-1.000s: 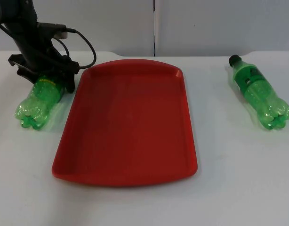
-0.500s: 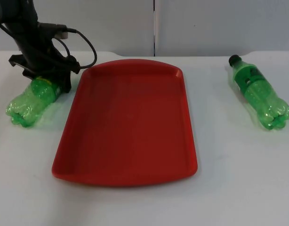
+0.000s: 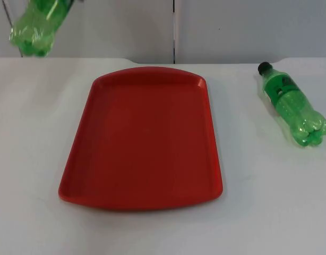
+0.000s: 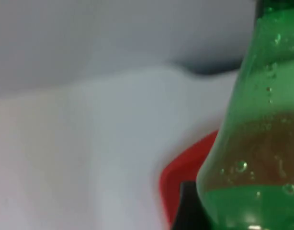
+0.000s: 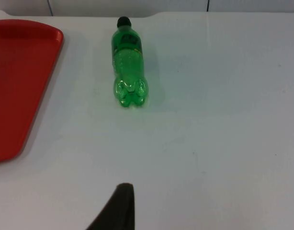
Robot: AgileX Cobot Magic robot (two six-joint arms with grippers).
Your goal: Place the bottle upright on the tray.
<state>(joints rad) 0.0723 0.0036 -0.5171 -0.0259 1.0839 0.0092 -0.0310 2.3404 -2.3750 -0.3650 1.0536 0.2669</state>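
Green bottle (image 3: pixel 38 24) is off the table (image 3: pixel 35 223), hanging in the air above the table's far left corner, against the grey partition wall (image 3: pixel 120 26). It is tilted: lobed base down and toward the table's left edge, neck end up and to the right, so the long axis runs on a slant, neither flat nor vertical.

From the left wrist view the same bottle shows close in front of the camera, with the left gripper (image 4: pixel 190 211) at it; one black fingertip (image 4: pixel 187 208) lies against the bottle wall. The bottle is airborne, so I judge the left gripper is clamped on it near the neck end. The fingers stand about half open.

Red tray (image 3: pixel 144 138) lies in the middle of the table, long axis running from near edge to far edge. Nothing stands on it.

Second green bottle (image 3: pixel 290 106) lies flat near the table's far right edge, black cap toward the wall, base toward the near edge.

Right gripper (image 5: pixel 118 211) waits above the near right part of the table, holding nothing; its finger spread cannot be told.

Progress: pick-up done. Left to do: carry over the tray, turn fully upright, set down, release.
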